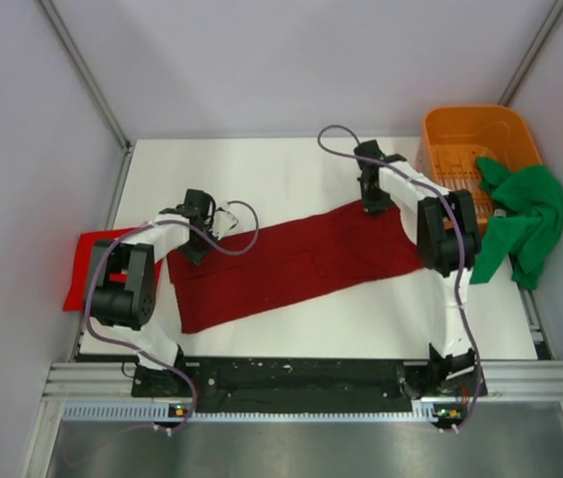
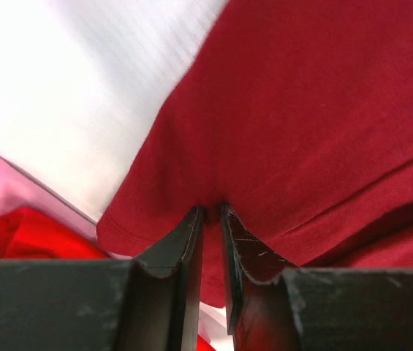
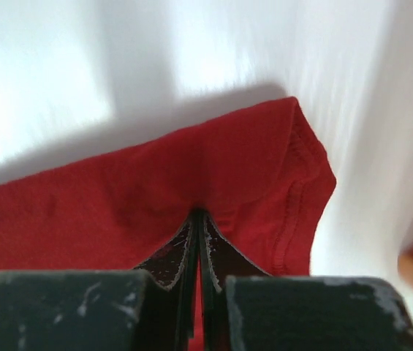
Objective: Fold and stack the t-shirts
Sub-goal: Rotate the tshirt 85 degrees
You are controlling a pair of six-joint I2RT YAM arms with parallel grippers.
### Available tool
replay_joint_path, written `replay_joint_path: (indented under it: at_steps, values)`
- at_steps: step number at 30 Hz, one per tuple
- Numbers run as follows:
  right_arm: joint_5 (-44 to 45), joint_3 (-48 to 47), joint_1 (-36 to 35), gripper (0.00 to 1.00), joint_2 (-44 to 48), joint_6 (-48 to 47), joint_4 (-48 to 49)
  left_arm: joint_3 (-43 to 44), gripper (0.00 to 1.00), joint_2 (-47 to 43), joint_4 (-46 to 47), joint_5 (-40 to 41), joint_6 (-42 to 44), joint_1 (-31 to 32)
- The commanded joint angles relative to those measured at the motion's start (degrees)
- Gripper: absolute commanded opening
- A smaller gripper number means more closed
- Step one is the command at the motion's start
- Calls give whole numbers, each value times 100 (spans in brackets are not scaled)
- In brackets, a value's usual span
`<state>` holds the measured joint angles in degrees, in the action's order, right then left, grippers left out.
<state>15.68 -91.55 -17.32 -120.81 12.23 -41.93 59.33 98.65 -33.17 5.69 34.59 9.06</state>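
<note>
A maroon t-shirt (image 1: 291, 264), folded into a long band, lies slantwise across the middle of the white worktop (image 1: 291, 169). The left fingers (image 2: 184, 256) pinch its far left corner, and the right fingers (image 3: 169, 263) pinch near its far right corner. The cloth looks soft, light and limp, so it is probably best held at hems and corners, or it will sag.

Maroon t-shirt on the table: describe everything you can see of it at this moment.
The maroon t-shirt is soft, dark red cloth with stitched hems, laid out as a long band. It lies flat on the white table, slanting from near left to far right. The left gripper pinches its left end and the right gripper pinches a hemmed corner at its right end.
</note>
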Motion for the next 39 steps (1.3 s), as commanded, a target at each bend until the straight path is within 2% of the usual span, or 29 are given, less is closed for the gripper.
replay_joint_path:
  at_steps: [1,4,7,9,11,14,17,19,22,23,27,30,33,36,39]
  values:
    - [-345,-2028,36,0,-1398,-177,-463,-711,22,-442,-320,-348,136,60]
    - [-1047,-3988,36,0,-2496,-186,-781,-1054,23,-881,-821,-1024,232,315]
    - [-1750,-5702,36,1,-3323,-81,-694,-1388,26,-1434,-1375,-1535,320,919]
    - [-1971,-6216,45,2,-3475,95,-379,-1625,28,-1795,-1709,-1694,434,1535]
    - [-2051,-5973,62,3,-3082,201,16,-1671,30,-2190,-2034,-1764,461,1923]
    - [-1597,-4885,54,7,-1950,-61,570,-1373,33,-2779,-2229,-1538,496,1933]
    - [-1060,-3900,123,6,-1026,-300,739,-881,34,-2799,-2387,-1255,435,1889]
    - [-1111,-3014,159,5,-498,-265,748,-730,33,-2711,-2292,-1080,435,1863]
    - [-884,-1625,176,0,161,-212,739,-852,33,-2588,-1853,-720,470,1644]
    - [-552,-907,185,0,390,-203,739,-966,32,-2440,-1547,-397,548,1373]
    - [-250,21,238,0,585,-151,730,-853,29,-1834,-1132,106,488,660]
    - [-250,216,264,0,393,-177,696,-870,27,-1402,-1016,371,312,535]
    - [-346,-169,352,0,-107,-229,433,-1098,26,-1287,-1016,-85,285,597]
    - [-522,-1160,457,0,-879,-343,11,-1266,28,-1217,-1016,-331,145,824]
    - [-732,-2836,458,0,-1889,-362,-481,-1257,28,-1015,-1174,-858,-74,1298]
